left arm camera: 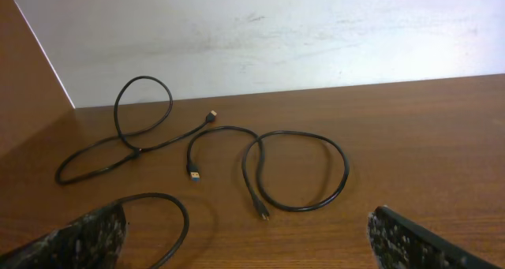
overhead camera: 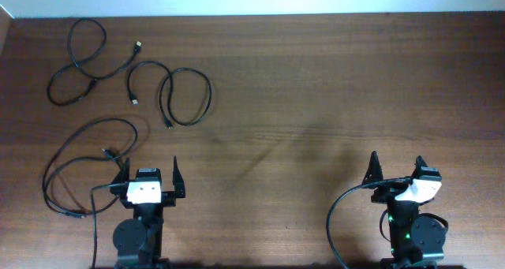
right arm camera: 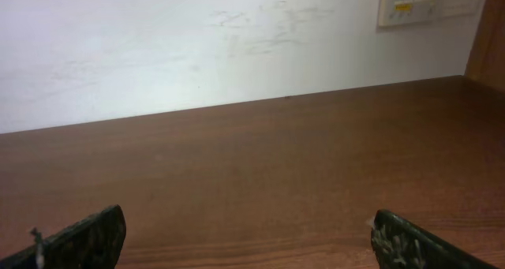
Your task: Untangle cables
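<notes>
Three thin black cables lie apart on the left of the wooden table. One makes loops at the far left [overhead camera: 93,83], also in the left wrist view [left arm camera: 136,151]. A second curls into a ring near the middle left [overhead camera: 209,91], also in the left wrist view [left arm camera: 347,170]. A third forms a big loop [overhead camera: 102,121] beside the left arm, and its curve shows by the left finger [left arm camera: 186,222]. My left gripper [overhead camera: 148,170] [left arm camera: 248,245] is open and empty, short of the ring. My right gripper [overhead camera: 397,165] [right arm camera: 248,241] is open and empty over bare wood.
A white wall runs along the table's far edge [overhead camera: 316,15]. A wooden side panel [left arm camera: 24,80] stands at the left. A beige wall control panel [right arm camera: 410,2] hangs behind the right side. Each arm's own thick black wire [overhead camera: 335,214] trails by its base.
</notes>
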`<state>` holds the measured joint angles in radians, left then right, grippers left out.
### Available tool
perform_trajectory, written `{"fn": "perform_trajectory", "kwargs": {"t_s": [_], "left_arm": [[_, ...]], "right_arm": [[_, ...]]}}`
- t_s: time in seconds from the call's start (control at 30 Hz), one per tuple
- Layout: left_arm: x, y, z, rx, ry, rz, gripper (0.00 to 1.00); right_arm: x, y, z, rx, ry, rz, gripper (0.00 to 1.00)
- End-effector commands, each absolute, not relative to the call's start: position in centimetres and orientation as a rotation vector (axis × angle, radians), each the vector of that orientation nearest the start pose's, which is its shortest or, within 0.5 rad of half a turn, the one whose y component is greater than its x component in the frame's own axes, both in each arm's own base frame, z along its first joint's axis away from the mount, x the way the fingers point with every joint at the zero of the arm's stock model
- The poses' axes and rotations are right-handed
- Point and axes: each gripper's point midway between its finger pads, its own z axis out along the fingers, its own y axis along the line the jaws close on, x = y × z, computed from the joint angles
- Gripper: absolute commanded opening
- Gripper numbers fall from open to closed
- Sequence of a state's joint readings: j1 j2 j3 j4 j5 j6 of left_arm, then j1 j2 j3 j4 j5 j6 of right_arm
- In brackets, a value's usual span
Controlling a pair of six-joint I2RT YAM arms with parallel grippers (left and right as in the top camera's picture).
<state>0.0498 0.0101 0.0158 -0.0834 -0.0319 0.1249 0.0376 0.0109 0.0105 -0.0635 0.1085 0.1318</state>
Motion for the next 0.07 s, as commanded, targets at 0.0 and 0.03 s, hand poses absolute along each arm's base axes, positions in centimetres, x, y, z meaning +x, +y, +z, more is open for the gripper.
{"fn": "perform_trajectory", "kwargs": {"t_s": [0.0,0.03], "left_arm": [[24.54,1.50,15.66,0.062,1.651,0.159,0.99],[24.54,1.50,15.66,0.062,1.651,0.159,0.99]], "right_arm": [[24.54,-1.22,15.81,0.181,1.629,0.030,0.98],[24.54,-1.22,15.81,0.181,1.629,0.030,0.99]]}}
